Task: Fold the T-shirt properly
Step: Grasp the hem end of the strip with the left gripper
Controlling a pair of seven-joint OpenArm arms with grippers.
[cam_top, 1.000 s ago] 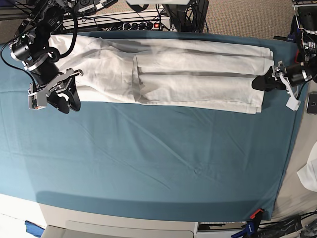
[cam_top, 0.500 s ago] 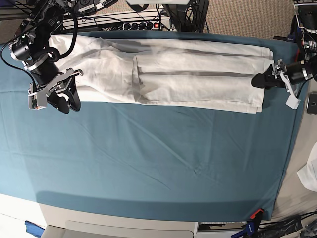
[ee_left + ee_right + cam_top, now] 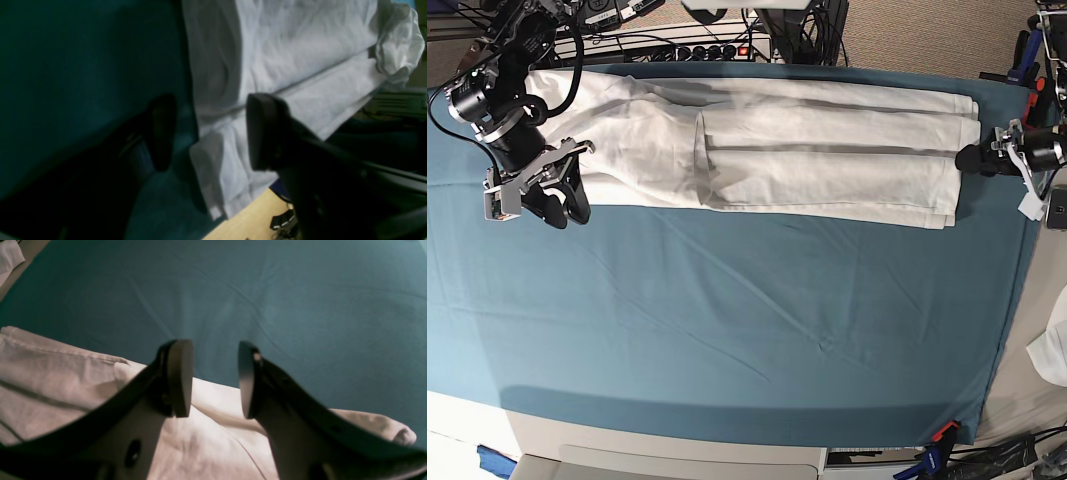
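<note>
While the T-shirt (image 3: 807, 150) lies folded long along the far edge of the teal cloth (image 3: 747, 330), my left fingers (image 3: 263, 133) spread at its end hem, my right fingers (image 3: 180, 380) released, holding nothing, wide bare cloth nearer.

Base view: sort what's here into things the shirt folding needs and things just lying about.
Belongs to the job:
- T-shirt, folded into a long strip
- left gripper, open, at its end
- right gripper, open, at the other end
- teal cloth underneath

Lying about:
- power strip
- white cloth scrap
</note>
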